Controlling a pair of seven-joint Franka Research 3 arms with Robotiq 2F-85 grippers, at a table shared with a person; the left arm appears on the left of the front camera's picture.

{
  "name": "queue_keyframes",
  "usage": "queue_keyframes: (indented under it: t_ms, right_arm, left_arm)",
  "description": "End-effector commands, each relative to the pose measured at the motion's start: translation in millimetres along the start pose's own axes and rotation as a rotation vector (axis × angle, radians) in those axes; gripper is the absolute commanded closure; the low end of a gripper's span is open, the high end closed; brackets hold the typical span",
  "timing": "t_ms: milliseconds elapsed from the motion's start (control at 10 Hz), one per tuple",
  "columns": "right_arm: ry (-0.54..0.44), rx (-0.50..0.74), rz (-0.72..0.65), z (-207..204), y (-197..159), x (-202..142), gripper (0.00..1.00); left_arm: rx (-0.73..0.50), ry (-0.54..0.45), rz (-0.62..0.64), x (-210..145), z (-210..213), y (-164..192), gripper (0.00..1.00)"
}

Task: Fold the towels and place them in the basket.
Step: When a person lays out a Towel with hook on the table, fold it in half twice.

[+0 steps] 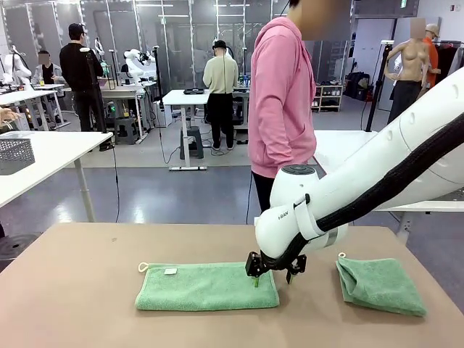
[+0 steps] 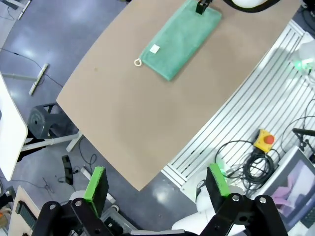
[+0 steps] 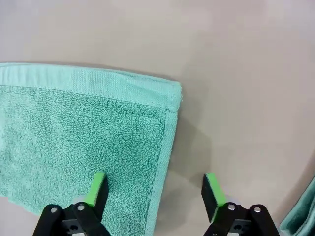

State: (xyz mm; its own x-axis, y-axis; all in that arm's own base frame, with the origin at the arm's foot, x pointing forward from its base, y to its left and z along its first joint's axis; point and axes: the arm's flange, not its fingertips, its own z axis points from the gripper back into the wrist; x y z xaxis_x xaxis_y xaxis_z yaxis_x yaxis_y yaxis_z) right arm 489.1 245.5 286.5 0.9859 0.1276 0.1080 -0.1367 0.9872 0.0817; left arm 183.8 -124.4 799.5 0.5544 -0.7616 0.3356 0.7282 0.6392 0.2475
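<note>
A long folded green towel (image 1: 206, 286) lies at the table's middle, its white label and cord loop at the left end. My right gripper (image 1: 273, 279) is down at its right end and stands open. In the right wrist view one fingertip (image 3: 98, 189) rests on the towel (image 3: 83, 137) and the other stands on bare table beyond the hem. A second folded green towel (image 1: 380, 284) lies to the right, apart from it. My left gripper (image 2: 156, 183) hangs open and empty high above the table, looking down on the long towel (image 2: 179, 39). The basket is in view at the far left.
A person in a pink hoodie (image 1: 281, 101) stands at the table's far side, hands away from the top. A grey mesh basket (image 1: 14, 154) sits on a separate white table at the far left. The brown tabletop (image 1: 72, 290) is bare left of the towels.
</note>
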Motion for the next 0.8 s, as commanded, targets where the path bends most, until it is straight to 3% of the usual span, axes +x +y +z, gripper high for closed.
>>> queue_keyframes:
  t_ms: [0,100,200,400,500,700]
  right_arm:
    - [0.026,-0.001,-0.044,-4.7,7.3,7.3,0.49]
    - [0.032,-0.001,-0.045,-6.4,7.6,8.2,0.58]
    - [0.033,0.000,-0.046,-6.4,9.0,8.6,1.00]
    - [0.037,0.004,-0.048,-6.6,10.4,8.8,1.00]
    - [0.046,0.005,-0.048,-9.5,10.7,9.3,0.95]
    - [0.050,0.011,-0.049,-11.6,10.8,9.3,1.00]
  left_arm:
    - [0.011,-0.010,0.000,-2.0,-0.2,-0.7,0.00]
    - [0.011,-0.010,0.000,-2.0,-0.2,-0.7,0.00]
    - [0.011,-0.010,0.000,-2.0,-0.2,-0.7,0.00]
    - [0.011,-0.010,0.000,-2.0,-0.2,-0.7,0.00]
    - [0.011,-0.010,0.000,-2.0,-0.2,-0.7,0.00]
    - [0.011,-0.010,0.000,-2.0,-0.2,-0.7,0.00]
